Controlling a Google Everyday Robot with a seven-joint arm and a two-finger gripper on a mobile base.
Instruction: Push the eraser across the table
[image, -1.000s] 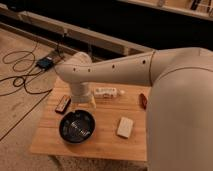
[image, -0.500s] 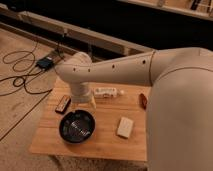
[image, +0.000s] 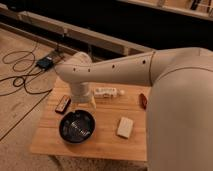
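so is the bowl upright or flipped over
Upright: the bowl sits on the table with its opening up, its dark inside showing. The pincer hangs just behind it, beside the eraser.

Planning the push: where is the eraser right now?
In the camera view, the eraser lies near the image-left edge of the table, just beyond the bowl; the tool hangs to its right.

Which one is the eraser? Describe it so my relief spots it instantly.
On the wooden table, look at the left edge, just beyond the black bowl. The eraser lies there, left of the gripper: small, flat and black with a reddish stripe, unlike the white block.
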